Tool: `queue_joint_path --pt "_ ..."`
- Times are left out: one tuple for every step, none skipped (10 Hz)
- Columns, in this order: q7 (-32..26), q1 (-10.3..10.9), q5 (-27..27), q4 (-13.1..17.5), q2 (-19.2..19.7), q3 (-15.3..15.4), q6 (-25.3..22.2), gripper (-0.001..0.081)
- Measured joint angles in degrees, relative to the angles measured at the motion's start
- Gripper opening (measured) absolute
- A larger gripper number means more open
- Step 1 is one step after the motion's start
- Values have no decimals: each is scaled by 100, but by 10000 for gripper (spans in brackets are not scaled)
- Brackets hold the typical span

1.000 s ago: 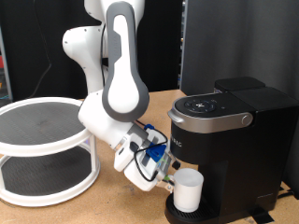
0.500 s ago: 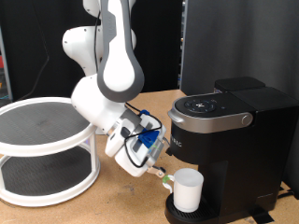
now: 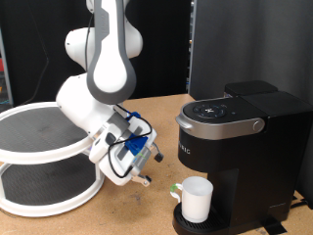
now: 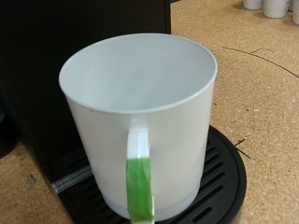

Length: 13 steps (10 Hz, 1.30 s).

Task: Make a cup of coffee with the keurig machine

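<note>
Since a second ago the arm has drawn back towards the exterior view's left, away from the machine, leaving the mug behind. At the exterior view's left stands a white two-tier round rack (image 3: 44, 162); beside it the gripper (image 3: 147, 179) hangs low over the wooden table (image 3: 147, 213), tilted, apart from the mug and holding nothing — whether its fingers stand wide or narrow I cannot tell. Right of it the cup (image 3: 197, 199) sits upright on the round drip tray (image 3: 178, 223) of the keurig machine (image 3: 240, 147), under the brew head, lid closed. The wrist view shows the cup (image 4: 140, 117) empty, its handle (image 4: 138, 177) marked with a green stripe and turned to the camera. Judgement: a light, rigid, smooth-walled mug — likely slippery and easily tipped; the handle or the rim wall offers the surest hold.
</note>
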Motion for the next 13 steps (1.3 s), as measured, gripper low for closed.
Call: queue_joint_path --pt "123 -83 -304 -41 -82 -91 -192 800" --pt "266 -171 -660 -89 -203 -193 -425 800" --pt "364 -258 -883 -202 -397 -245 -602 800" --pt "363 -257 -861 -200 -375 -231 -550 800" --pt "363 -260 -868 -200 -371 -231 -608 800" --pt "367 -278 -919 -200 -404 -246 -796 800" --pt "435 -313 -1042 -200 -508 -297 -1079 800" --pt "562 -362 -1167 -205 -676 -349 -1342 800" --pt "693 -407 -1272 -209 -859 -396 -1557 800" --pt "850 -445 -1379 -208 -1046 -446 -1725 800" --pt "1039 -486 -1468 -202 -1232 -488 -1853 800" --pt "1260 -536 -1587 -186 -1412 -529 -1978 800" --pt "1432 -576 -1685 -221 -1576 -547 -2020 800"
